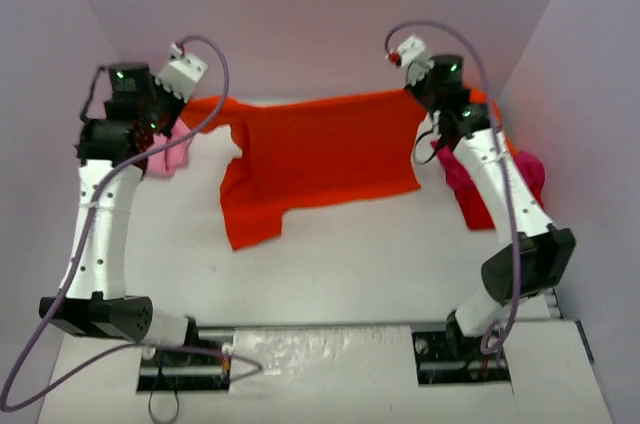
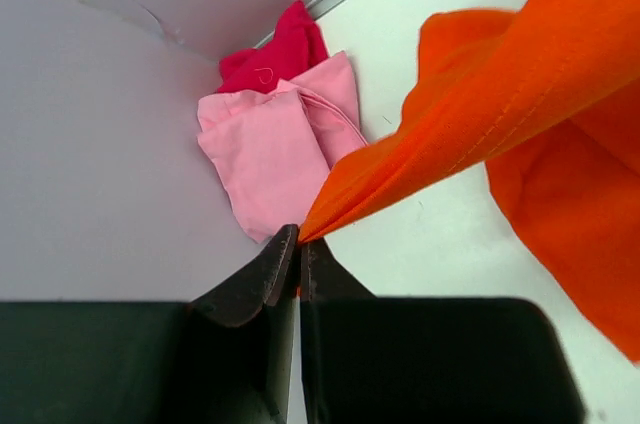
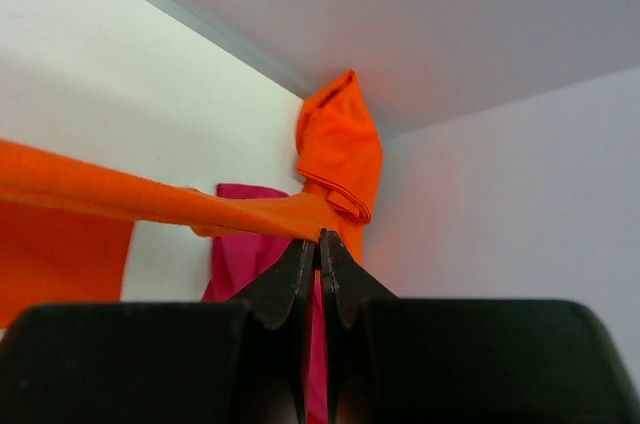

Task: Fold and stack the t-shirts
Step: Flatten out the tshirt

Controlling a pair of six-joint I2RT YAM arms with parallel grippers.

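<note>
- Left claw is closed tight on one corner of the orange t-shirt.
- Right claw pinches the opposite corner the same way.
- The orange t-shirt hangs stretched between them, its lower part draping onto the surface.

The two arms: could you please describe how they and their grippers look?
The left arm and right arm have white links and black joints, each with a green light near the wrist. A purple cable runs along each, and a white camera block sits at each wrist. The left gripper and right gripper have dark tapered fingers on black bodies.
</note>
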